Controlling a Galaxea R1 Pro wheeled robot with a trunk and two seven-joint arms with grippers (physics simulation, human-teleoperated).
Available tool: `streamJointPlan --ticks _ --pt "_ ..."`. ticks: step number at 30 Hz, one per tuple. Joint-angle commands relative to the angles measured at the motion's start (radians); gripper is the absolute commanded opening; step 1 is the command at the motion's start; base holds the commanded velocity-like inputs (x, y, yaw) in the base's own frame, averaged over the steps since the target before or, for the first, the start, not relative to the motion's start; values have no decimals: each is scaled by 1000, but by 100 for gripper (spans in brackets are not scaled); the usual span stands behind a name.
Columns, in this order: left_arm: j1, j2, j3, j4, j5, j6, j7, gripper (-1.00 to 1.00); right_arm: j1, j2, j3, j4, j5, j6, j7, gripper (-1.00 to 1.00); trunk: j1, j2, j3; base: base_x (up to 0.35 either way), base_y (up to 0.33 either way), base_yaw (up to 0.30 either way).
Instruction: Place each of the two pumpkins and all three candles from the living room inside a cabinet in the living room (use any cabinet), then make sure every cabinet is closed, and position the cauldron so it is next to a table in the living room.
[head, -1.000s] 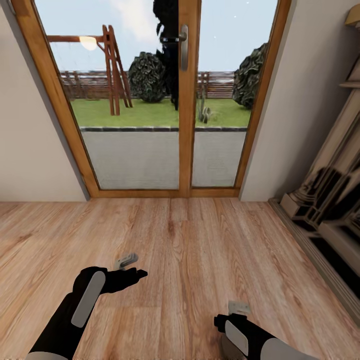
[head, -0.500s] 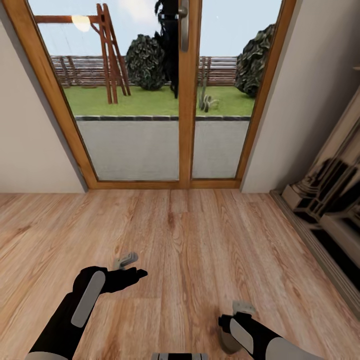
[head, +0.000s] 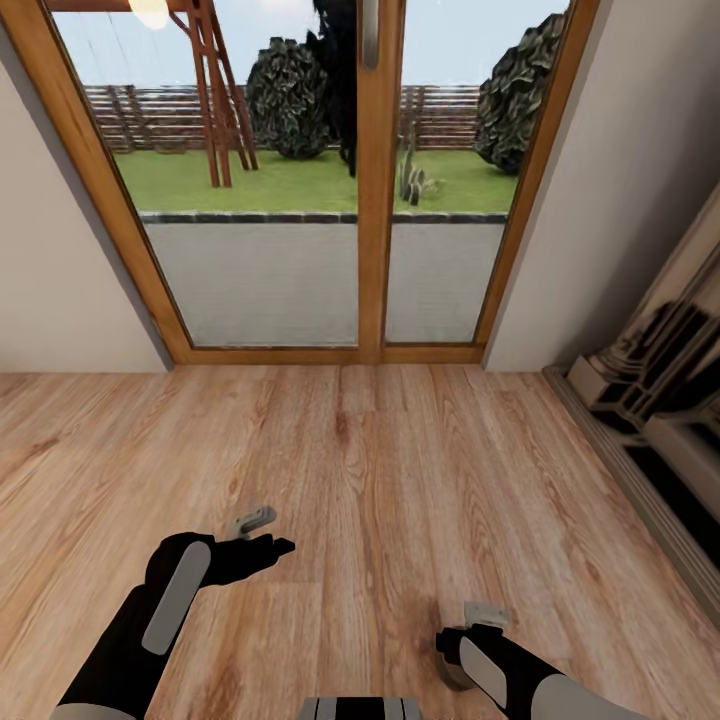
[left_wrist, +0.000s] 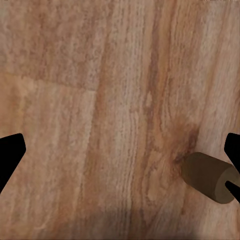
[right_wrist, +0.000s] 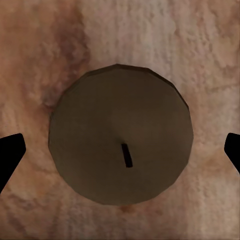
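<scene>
One candle (right_wrist: 120, 135), unlabelled, stands on the floor (head: 400, 480) beneath the spread right gripper (right_wrist: 120, 150); left gripper (left_wrist: 120, 150) spread too.

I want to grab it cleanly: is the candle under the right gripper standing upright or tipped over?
Upright. The right wrist view looks straight down on the candle's round top and wick, between open fingertips, on the wooden floor.

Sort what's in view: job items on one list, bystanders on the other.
Job:
- candle, standing on the floor in line with the open right pincer

Just there:
- glass door
- wall
- floor
</scene>
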Motion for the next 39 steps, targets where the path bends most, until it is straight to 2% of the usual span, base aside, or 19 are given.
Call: streamJointPlan --ticks 1,6,9,11,12,13,16,17,19,20,21,22,24,27,35,39 --pt "0 1 -2 -2 10 2 10 100 -1 -1 6 -2 -3 4 -7 100 0 0 -1 0 0 0" --pt "0 1 -2 -4 11 4 8 100 -1 0 6 -2 -2 2 -6 100 0 0 -1 0 0 0" --pt "0 4 0 -9 31 7 4 100 -1 0 6 -2 -2 1 -6 100 0 0 -1 0 0 0" --pt "0 18 0 -40 125 11 2 100 -1 0 6 -2 -2 1 -6 100 0 0 -1 0 0 0" --pt "6 32 -1 -60 187 13 2 100 -1 0 6 -2 -2 0 -6 100 0 0 -1 0 0 0" --pt "16 54 -4 -82 258 15 2 100 -1 0 6 -2 -2 -1 -6 100 0 0 -1 0 0 0" --pt "47 159 -20 -159 529 17 2 100 -1 0 6 -2 -1 -2 -5 100 0 0 -1 0 0 0" --pt "51 178 -26 -169 577 17 2 100 -1 0 6 -2 -1 -2 -5 100 0 0 -1 0 0 0" --pt "61 245 -70 -192 746 16 2 100 -1 0 6 -3 0 -3 -5 100 0 0 -1 0 0 0" --pt "63 269 -99 -198 810 16 2 100 -1 0 7 -3 0 -3 -5 100 0 0 -1 0 0 0" --pt "64 284 -124 -202 857 15 2 100 -1 0 7 -2 0 -3 -5 100 0 0 -1 0 0 0" --pt "65 293 -144 -205 886 14 3 100 -1 0 7 -2 0 -3 -5 100 0 0 -1 0 0 0" --pt "67 302 -171 -207 922 13 3 100 -1 0 7 -2 0 -3 -5 100 0 -1 -5 0 0 0" --pt "67 306 -177 -209 936 13 3 100 -1 0 7 -2 0 -4 -5 100 2 -1 -16 0 0 0" --pt "67 310 -177 -209 946 13 3 100 -1 0 7 -3 0 -6 -5 100 2 -1 -16 0 0 0" --pt "67 310 -177 -209 946 13 3 100 -1 0 7 -3 1 -21 -4 100 3 -2 -32 0 0 0"
